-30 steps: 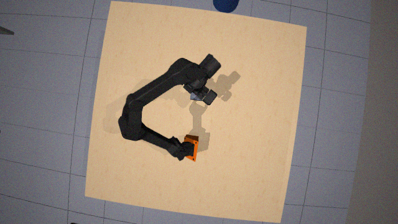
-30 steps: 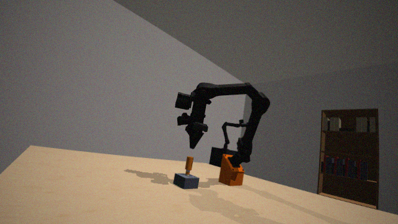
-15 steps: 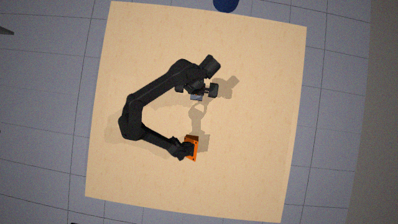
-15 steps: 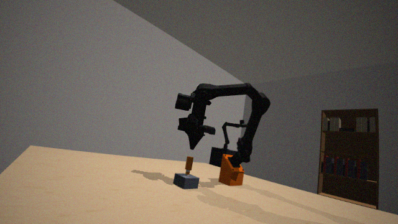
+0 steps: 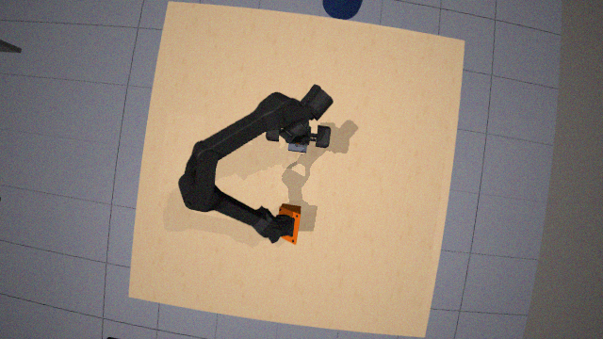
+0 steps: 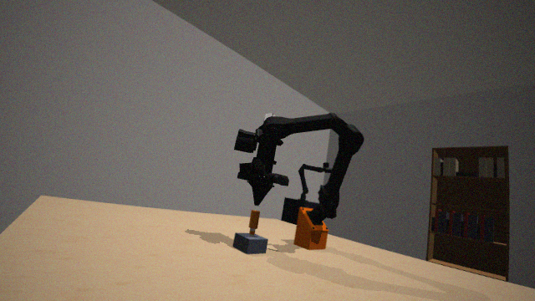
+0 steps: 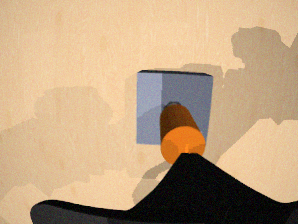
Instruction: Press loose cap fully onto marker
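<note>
At centre frame in the exterior view, the matte black hand (image 6: 259,203) hangs clenched on nothing, its fingers meeting in a downward wedge just above the cap (image 6: 254,218). The cap, a smooth orange cylinder, sits on the marker, which stands in the square blue-grey block (image 6: 250,243) on the pale wood-grain table (image 6: 104,255). No writing is legible.

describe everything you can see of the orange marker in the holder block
The orange marker is a short cylinder standing upright in the blue-grey holder block, its lower end sunk in the block's top. Its upper part looks thicker, likely the cap already seated, though no seam is clear. Only the block touches it. The shut gripper hangs just above, apart from it and holding nothing.
</note>
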`<action>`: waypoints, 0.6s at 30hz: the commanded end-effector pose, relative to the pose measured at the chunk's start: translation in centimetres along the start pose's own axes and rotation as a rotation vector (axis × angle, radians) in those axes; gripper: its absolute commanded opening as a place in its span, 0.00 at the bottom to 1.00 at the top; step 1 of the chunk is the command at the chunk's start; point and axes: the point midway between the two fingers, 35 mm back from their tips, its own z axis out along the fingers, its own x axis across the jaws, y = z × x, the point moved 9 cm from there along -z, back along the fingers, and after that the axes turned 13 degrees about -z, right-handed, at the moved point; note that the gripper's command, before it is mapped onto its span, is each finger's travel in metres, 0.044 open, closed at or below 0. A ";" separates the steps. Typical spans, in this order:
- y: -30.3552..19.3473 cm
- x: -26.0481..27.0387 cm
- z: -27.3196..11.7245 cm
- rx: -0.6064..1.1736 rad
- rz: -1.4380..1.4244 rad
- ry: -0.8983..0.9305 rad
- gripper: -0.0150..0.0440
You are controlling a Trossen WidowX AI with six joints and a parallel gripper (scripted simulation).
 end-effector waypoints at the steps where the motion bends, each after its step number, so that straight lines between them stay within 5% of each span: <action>1: 0.0 0.1 0.7 -0.001 0.004 0.004 0.25; 18: 0.0 -0.1 2.1 -0.010 0.000 -0.003 0.25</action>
